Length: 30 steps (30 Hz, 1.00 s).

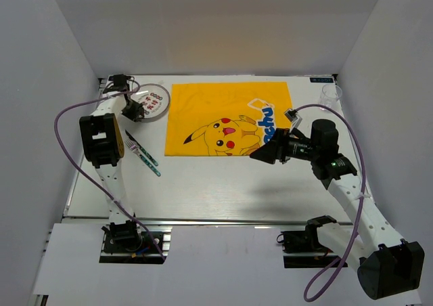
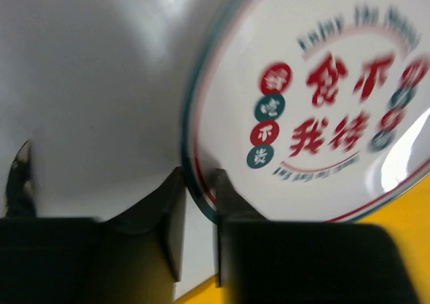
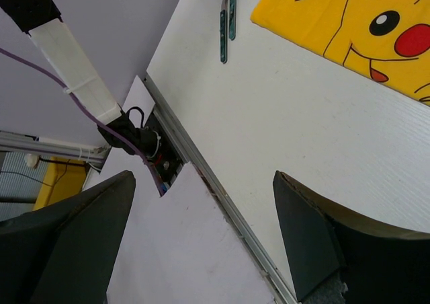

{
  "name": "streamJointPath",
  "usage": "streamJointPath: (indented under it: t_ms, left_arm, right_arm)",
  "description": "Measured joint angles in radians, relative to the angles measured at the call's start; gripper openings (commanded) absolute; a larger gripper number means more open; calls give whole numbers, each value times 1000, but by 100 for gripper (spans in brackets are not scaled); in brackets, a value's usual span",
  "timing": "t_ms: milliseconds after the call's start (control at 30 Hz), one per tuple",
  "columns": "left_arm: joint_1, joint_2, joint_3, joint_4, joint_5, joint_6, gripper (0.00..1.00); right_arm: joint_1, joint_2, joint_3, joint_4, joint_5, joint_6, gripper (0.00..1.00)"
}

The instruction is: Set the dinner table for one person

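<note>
Overhead I get even, bright, sharp light, a soft shadow just below the yellow placemat point(image 1: 229, 118). My left wrist view is blurred, the plate point(image 2: 316, 89) glaring beside the placemat; right wrist is crisp.

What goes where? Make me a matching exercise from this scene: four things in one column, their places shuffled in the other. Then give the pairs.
Things
1. plate
2. yellow placemat
3. teal-handled cutlery
4. clear cup

Places
A. far right corner of the table
B. flat across the table's middle
C. far left, rim between the left pincer's fingers
D. on bare table, just left of the placemat

Pairs: 1-C, 2-B, 3-D, 4-A.
</note>
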<state>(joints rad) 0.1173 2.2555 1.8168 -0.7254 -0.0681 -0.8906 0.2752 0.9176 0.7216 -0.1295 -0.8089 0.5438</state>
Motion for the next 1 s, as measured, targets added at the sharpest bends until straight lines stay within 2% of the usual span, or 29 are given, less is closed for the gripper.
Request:
streamJointPath:
  t_ms: [67,400,700,867,1000]
  left_arm:
    - [5,-3,-4,48,18,-21,0]
    - [13,-39,-23,185,72,2,0]
    - [12,-320,-192,329,116,38,0]
    - [-7,-399,-230,506,271,20,0]
    - [-96,-327,-230,647,422,-21,0]
  right_arm:
    - [0,0,0,-16,7,-6,89]
    - [0,-3,2,-81,37,-35,89]
    - [0,-23,8,-124,103,-57,89]
    - [-1,-53,36,-175,221,-52,89]
    - [-6,-55,101,-271,416,-27,89]
